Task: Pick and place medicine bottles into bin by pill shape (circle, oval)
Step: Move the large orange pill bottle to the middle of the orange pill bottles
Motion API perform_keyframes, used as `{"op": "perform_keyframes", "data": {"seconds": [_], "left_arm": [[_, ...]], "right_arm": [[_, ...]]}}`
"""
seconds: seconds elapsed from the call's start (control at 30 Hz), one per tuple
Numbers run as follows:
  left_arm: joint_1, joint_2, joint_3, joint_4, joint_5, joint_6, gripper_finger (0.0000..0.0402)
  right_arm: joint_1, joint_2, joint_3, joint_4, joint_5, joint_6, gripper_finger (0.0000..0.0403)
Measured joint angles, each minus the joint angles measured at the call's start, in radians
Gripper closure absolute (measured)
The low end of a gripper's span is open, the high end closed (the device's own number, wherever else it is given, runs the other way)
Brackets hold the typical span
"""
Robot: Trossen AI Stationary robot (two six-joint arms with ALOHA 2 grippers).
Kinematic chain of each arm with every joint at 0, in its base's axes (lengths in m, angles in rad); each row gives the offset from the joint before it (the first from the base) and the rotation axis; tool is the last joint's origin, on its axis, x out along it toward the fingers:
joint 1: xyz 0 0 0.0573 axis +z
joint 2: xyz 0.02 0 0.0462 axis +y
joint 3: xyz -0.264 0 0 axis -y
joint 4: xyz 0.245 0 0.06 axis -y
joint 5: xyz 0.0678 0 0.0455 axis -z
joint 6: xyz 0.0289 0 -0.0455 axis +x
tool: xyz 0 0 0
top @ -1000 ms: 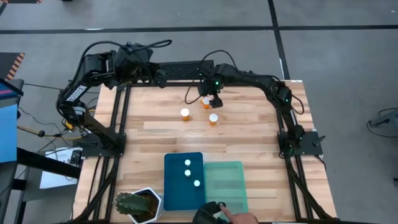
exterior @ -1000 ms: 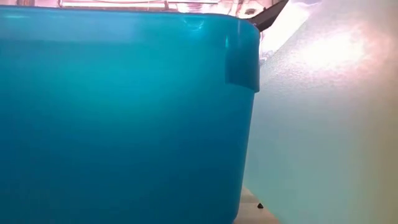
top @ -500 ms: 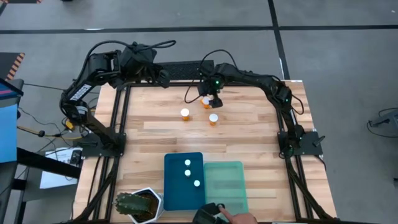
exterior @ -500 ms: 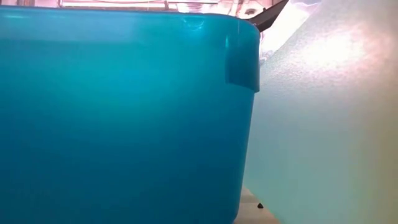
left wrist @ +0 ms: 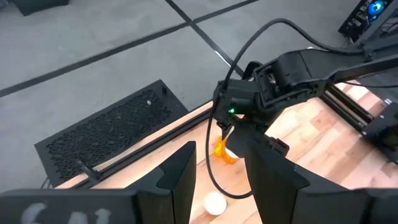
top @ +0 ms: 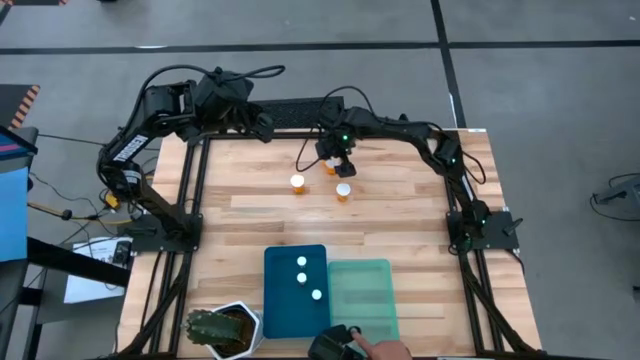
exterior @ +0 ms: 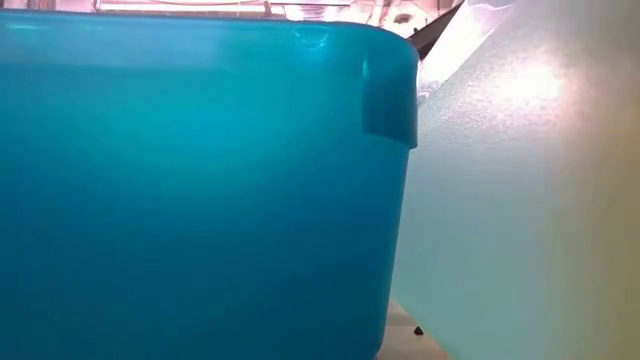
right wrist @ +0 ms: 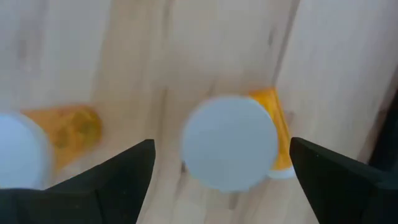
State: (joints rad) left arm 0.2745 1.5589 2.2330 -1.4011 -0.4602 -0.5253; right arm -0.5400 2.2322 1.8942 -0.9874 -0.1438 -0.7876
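Three medicine bottles (top: 301, 270) sit in the blue tray (top: 280, 318); three more (top: 297, 183) stand on the table (top: 400, 200). The right gripper (top: 334, 160) hangs wide open over one vial (right wrist: 230, 142) — apparently gripping nothing. The left gripper (left wrist: 221, 177) is part open, empty.

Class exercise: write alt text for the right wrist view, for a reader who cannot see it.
Seen from straight above, an orange medicine bottle with a round white cap stands on the pale wooden table, centred between the two dark open fingers of the right gripper. A second orange bottle stands beside it, outside the fingers and partly cut off by the picture's edge.
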Motion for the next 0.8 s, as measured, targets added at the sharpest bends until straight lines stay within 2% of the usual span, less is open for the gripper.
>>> {"op": "perform_keyframes", "data": {"seconds": [0.17, 0.47, 0.8], "left_arm": [[0.000, 0.000, 0.000, 0.000, 0.011, 0.001, 0.0273], [0.000, 0.000, 0.000, 0.000, 0.010, 0.001, 0.0274], [0.000, 0.000, 0.000, 0.000, 0.010, 0.009, 0.0274]], "right_arm": [[0.000, -0.002, 0.005, 0.009, -0.008, 0.001, 0.0044], [-0.003, -0.002, 0.005, 0.008, 0.007, -0.007, 0.0147], [0.009, -0.004, 0.006, -0.017, 0.014, -0.032, 0.0218]]}}
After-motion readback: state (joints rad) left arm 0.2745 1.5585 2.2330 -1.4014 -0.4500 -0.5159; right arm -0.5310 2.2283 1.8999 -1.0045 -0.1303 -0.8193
